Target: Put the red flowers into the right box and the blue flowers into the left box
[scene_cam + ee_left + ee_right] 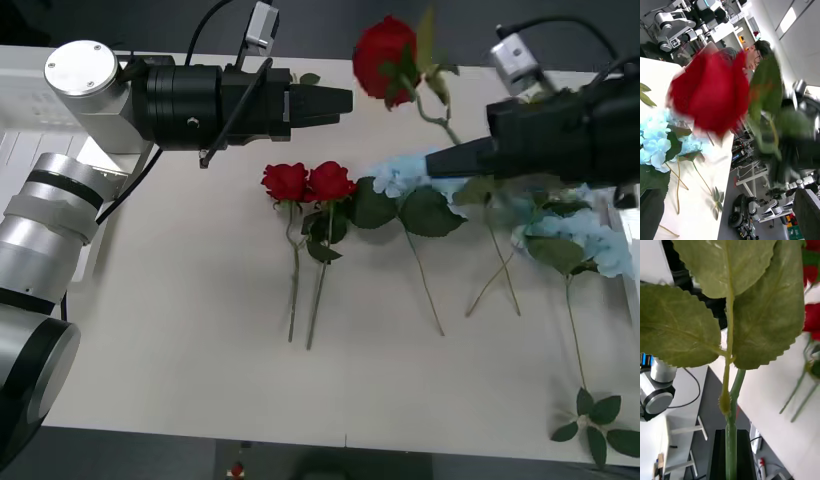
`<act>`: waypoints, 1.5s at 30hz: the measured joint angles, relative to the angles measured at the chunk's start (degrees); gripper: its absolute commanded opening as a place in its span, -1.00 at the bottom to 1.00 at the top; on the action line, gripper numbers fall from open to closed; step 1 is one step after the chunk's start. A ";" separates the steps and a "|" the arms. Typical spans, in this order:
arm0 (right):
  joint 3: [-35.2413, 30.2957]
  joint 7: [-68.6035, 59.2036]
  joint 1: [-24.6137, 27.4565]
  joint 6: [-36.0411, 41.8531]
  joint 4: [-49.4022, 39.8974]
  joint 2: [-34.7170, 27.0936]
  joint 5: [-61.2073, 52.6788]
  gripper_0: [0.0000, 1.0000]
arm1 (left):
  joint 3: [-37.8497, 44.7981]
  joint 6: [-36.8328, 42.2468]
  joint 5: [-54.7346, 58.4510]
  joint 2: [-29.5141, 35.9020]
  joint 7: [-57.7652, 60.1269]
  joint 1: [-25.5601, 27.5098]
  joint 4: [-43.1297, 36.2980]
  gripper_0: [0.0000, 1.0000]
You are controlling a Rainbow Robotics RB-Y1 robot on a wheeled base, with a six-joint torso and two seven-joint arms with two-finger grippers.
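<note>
The right gripper [432, 162] is clamped on a red rose's [386, 55] stem – bloom raised beyond its tips. The left gripper [345, 101] hovers just left, seemingly parted, its fingers [809, 210] wide.

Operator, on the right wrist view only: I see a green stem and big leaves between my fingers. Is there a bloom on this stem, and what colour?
Observer: Yes. The front view shows the right tool shut on the stem of a red rose, with its bloom held up above the table.
Operator: Good. How many reds are lying on the table?
Observer: Two red roses lie side by side near the middle, blooms toward the far edge, just left of the blue flowers.
</note>
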 measured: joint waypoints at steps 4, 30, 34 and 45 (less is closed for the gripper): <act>-8.42 0.10 1.75 11.89 7.19 -0.73 2.61 -1.00 | -0.03 0.01 -1.11 0.21 0.00 0.00 0.00 1.00; -12.67 24.97 1.73 4.48 52.05 -2.42 63.46 -1.00 | -10.20 0.01 -24.85 12.91 0.01 -1.87 0.00 1.00; -7.73 24.97 1.72 -4.88 58.25 1.66 64.67 -1.00 | -10.20 -0.20 -29.55 12.91 0.01 -1.94 0.00 1.00; 1.35 24.98 1.72 -9.67 61.64 5.06 63.39 0.49 | -11.52 -0.67 -36.97 12.90 0.02 -1.94 0.00 1.00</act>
